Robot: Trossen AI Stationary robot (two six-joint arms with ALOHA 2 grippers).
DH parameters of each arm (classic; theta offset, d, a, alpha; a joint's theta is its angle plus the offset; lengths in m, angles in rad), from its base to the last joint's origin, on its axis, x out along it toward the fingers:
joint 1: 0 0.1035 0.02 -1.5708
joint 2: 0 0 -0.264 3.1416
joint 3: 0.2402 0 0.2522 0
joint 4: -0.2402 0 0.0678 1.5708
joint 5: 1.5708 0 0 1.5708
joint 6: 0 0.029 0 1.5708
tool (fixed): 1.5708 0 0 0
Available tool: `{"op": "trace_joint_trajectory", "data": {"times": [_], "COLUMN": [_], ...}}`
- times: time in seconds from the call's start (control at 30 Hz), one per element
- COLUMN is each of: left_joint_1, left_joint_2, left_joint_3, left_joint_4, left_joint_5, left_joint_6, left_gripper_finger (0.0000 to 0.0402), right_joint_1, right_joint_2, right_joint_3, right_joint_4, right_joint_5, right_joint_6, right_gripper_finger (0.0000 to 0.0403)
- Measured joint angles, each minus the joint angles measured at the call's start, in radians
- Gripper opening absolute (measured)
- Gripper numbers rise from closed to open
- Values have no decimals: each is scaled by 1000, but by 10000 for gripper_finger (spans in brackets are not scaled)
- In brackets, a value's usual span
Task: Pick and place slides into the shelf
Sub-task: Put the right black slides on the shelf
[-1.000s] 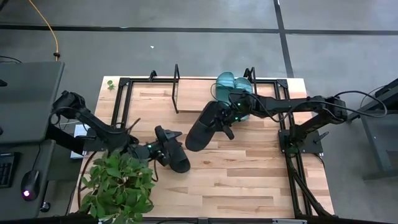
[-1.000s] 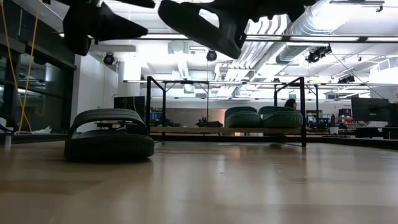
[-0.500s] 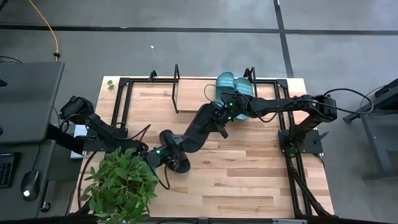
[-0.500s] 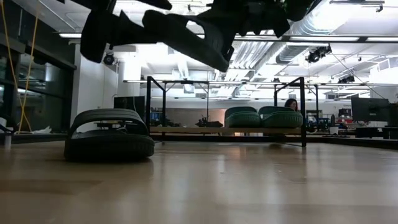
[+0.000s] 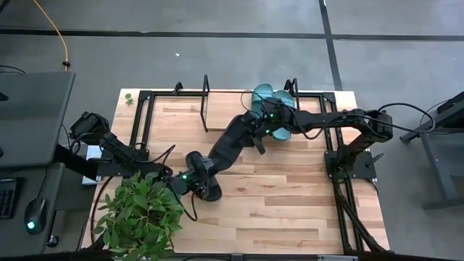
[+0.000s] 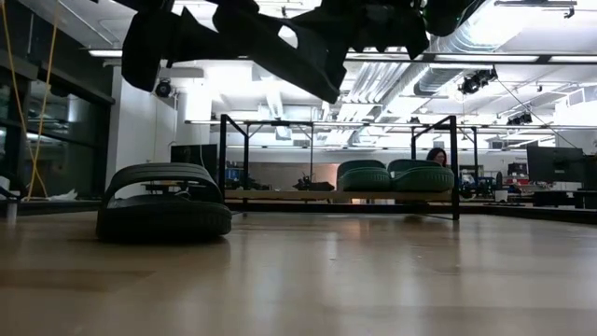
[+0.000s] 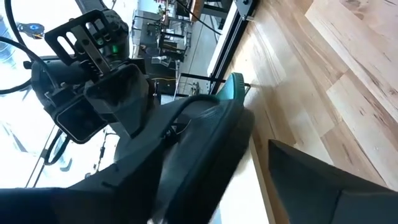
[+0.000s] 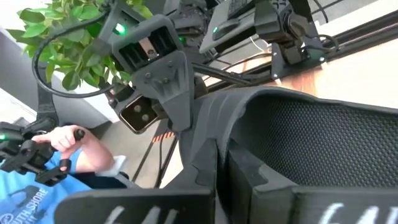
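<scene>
Your black slide hangs in the air over mid-table, the right gripper clamped on its strap end. Its far end meets the left gripper, fingers apart, above the second black slide lying on the table. Two teal slides sit on the shelf.

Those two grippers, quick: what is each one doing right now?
Right gripper: closed on a raised black slide.
Left gripper: at that slide's lower end, above the other black slide; open; whether it is closing cannot be told.
</scene>
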Motion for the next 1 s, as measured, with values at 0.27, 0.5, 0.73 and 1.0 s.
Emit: {"op": "trace_joint_trajectory", "data": {"times": [0.27,0.5,0.73,1.0], "left_joint_1": [0,0,0,0], "left_joint_2": [0,0,0,0], "left_joint_3": [0,0,0,0], "left_joint_4": [2,0,0,0], "left_joint_5": [1,8,8,-62], "left_joint_6": [5,8,7,5], "left_gripper_finger": [155,67,27,41], "right_joint_1": [0,1,1,-2], "right_joint_2": [0,0,0,0], "right_joint_3": [0,0,0,0], "right_joint_4": [-4,1,1,8], "right_joint_5": [-1,0,1,5], "right_joint_6": [3,5,5,-2], "right_gripper_finger": [0,0,0,1]}}
